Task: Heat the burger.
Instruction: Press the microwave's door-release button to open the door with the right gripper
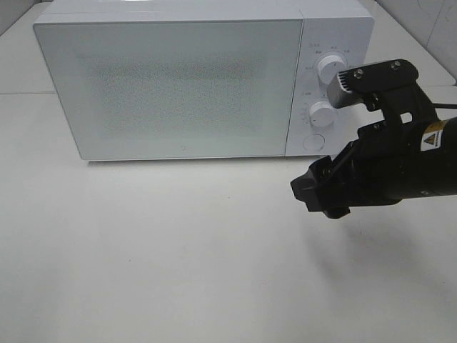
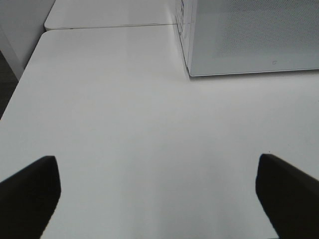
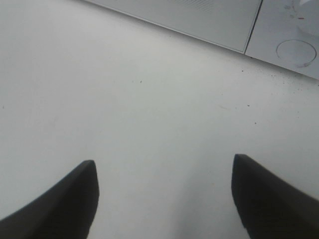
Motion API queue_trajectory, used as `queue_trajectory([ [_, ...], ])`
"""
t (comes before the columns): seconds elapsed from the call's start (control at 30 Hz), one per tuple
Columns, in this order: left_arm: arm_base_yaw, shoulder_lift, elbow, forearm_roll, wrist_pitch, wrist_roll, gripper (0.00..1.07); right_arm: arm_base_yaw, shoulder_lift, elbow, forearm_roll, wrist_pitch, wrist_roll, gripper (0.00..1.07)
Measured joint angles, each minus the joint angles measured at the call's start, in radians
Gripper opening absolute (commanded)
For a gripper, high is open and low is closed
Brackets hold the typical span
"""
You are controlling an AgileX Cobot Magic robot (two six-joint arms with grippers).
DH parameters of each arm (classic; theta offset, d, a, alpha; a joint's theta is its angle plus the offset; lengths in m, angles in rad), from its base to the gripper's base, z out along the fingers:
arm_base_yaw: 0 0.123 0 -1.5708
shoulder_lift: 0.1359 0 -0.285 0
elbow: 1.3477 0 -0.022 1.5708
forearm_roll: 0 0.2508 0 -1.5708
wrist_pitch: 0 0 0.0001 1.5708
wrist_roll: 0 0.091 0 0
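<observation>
Right gripper (image 3: 162, 164) (jaws apart) near microwave (image 1: 171, 86)

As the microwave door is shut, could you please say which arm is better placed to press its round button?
Probably right: the right gripper, open, is close to the round button; the left gripper sees the microwave's opposite corner.

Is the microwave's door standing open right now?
No, the microwave door is closed, flush with the control panel beside it.
</observation>
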Motion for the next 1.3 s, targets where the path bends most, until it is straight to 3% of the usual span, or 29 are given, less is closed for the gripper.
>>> queue_trajectory([
  [0.27, 0.0, 0.0, 0.0, 0.0, 0.0, 0.0, 1.01, 0.0, -0.134, -0.045, -0.139, 0.268, 0.0, 0.77],
  [0.67, 0.0, 0.0, 0.0, 0.0, 0.0, 0.0, 1.01, 0.0, -0.398, -0.047, -0.14, 0.517, 0.011, 0.76],
  [1.07, 0.0, 0.0, 0.0, 0.0, 0.0, 0.0, 1.01, -0.005, -0.631, -0.024, -0.192, 0.619, 0.085, 0.76],
  [1.3, 0.0, 0.0, 0.0, 0.0, 0.0, 0.0, 1.01, -0.145, -0.76, 0.024, -0.21, 0.701, 0.135, 0.76],
])
